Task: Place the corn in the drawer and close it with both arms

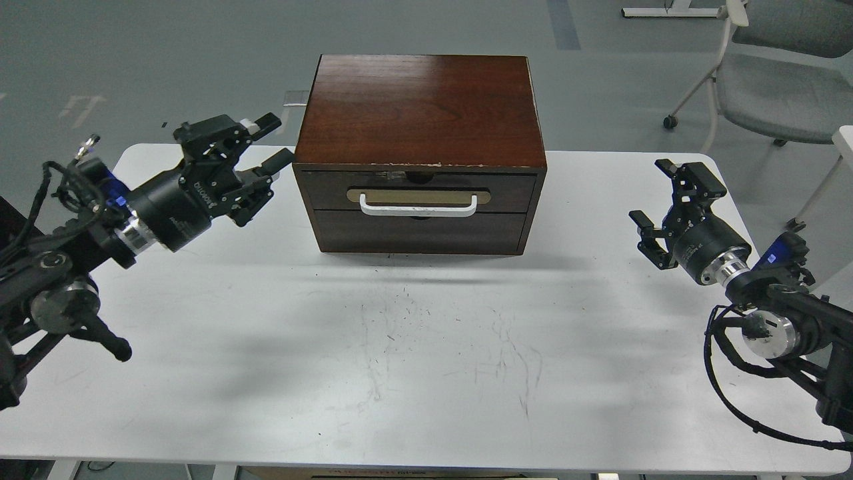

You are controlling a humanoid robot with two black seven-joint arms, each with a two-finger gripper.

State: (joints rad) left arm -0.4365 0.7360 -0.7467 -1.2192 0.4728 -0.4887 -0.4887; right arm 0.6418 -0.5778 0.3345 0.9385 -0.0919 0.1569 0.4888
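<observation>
The dark red-brown drawer (418, 191) with its white bar handle (418, 206) sits shut in the wooden chest (420, 107) at the back middle of the white table. The corn is out of view. My left gripper (256, 157) is open and empty, just left of the chest's front corner, apart from the handle. My right gripper (666, 200) is open and empty at the right side of the table, well clear of the chest.
The white table (426, 347) spreads in front of the chest, scuffed in the middle. A plain handleless panel (420, 231) lies below the drawer. A grey office chair (773, 73) stands on the floor at the back right.
</observation>
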